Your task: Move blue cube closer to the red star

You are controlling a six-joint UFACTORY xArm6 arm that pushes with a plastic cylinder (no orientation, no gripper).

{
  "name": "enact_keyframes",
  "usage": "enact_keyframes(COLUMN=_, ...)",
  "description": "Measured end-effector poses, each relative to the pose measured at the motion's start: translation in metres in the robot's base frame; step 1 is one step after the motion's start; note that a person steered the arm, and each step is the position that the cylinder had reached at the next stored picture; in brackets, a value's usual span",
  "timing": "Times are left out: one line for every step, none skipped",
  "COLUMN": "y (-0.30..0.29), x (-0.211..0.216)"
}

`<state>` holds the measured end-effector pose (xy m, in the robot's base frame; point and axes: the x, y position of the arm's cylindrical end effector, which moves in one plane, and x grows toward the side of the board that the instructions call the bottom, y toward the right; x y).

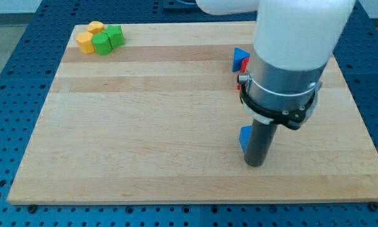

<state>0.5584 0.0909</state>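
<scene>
I count two yellow blocks (90,36) and two green blocks (107,40), bunched and touching at the wooden board's (145,126) top left corner. At the view's top right a blue triangle block (239,58) peeks out from behind the big white and grey arm (290,57), with a sliver of a red block (244,65) just beside it (its shape is hidden, so I cannot tell if it is the star). The blue cube (244,139) sits low on the board, mostly covered by the dark rod. My tip (254,164) rests on the board right at the cube's near side, looking like it touches. The rod has no fingers. I see no writing anywhere.
</scene>
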Motion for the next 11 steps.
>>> enact_keyframes(y=0.000, x=-0.016)
enact_keyframes(y=0.000, x=-0.032)
enact_keyframes(y=0.000, x=-0.046)
enact_keyframes(y=0.000, x=-0.060)
enact_keyframes(y=0.000, x=-0.070)
enact_keyframes(y=0.000, x=-0.080)
enact_keyframes(y=-0.001, x=-0.090)
enact_keyframes(y=-0.009, x=-0.092)
enact_keyframes(y=-0.024, x=-0.092)
enact_keyframes(y=-0.037, x=-0.092)
enact_keyframes(y=-0.041, x=-0.096)
